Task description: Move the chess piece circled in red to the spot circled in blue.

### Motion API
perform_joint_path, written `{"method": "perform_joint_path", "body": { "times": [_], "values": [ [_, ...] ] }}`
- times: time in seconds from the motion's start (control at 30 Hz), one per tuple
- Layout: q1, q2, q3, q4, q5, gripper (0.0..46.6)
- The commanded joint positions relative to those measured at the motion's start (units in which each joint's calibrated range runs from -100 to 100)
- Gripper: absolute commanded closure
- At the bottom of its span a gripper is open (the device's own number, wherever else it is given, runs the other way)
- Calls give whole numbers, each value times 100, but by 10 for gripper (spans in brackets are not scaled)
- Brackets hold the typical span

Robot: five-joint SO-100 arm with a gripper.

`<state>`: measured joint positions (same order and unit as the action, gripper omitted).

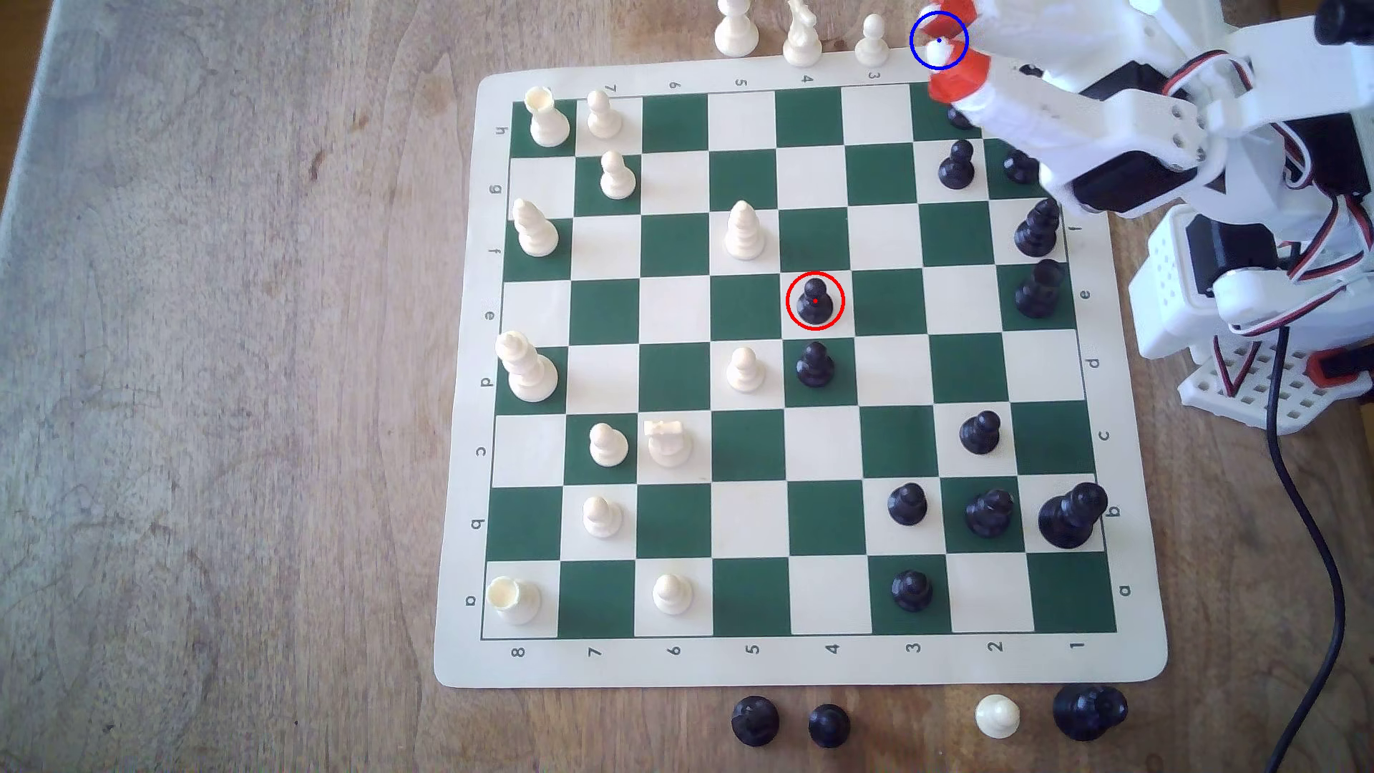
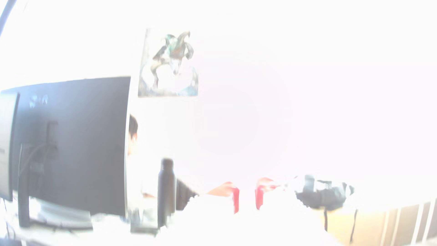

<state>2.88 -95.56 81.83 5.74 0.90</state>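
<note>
The red-ringed black pawn (image 1: 815, 301) stands upright near the middle of the green-and-cream board (image 1: 751, 669). Off the board's far edge, the blue ring (image 1: 938, 40) lies partly under my gripper (image 1: 955, 44). Inside the ring there is a pale shape, and I cannot tell whether it is a piece or part of a finger. The gripper is far from the pawn, raised at the exterior view's upper right. In the washed-out wrist view, the gripper (image 2: 247, 198) is open, its red fingertips (image 2: 235, 201) a small gap apart with nothing visible between them.
A second black pawn (image 1: 815, 364) stands on the square just in front of the ringed one. A white pawn (image 1: 743, 369) and a white bishop (image 1: 743, 230) stand close by. White pieces (image 1: 801, 33) line the far edge. Captured pieces (image 1: 829, 725) lie along the near edge. A black cable (image 1: 1308, 520) runs down the right.
</note>
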Motion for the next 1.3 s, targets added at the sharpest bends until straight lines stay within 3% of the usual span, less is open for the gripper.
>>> {"method": "perform_joint_path", "body": {
  "times": [0.0, 0.13, 0.27, 0.5, 0.67, 0.77, 0.97, 1.2, 1.27],
  "values": [
    [217, -20, -713, 1335, -93, 464],
    [436, 328, -1203, 2399, 73, 464],
    [272, 1033, -1683, 3472, 117, 444],
    [225, 2111, -2082, 4242, 10, 453],
    [186, 3766, -3750, 5217, -557, 463],
    [272, 3996, -4004, 5389, -576, 454],
    [217, 4598, -4521, 6175, -855, 412],
    [342, 5524, -4611, 6322, -752, 423],
    [365, 5617, -4539, 6330, -532, 409]
  ]
}}
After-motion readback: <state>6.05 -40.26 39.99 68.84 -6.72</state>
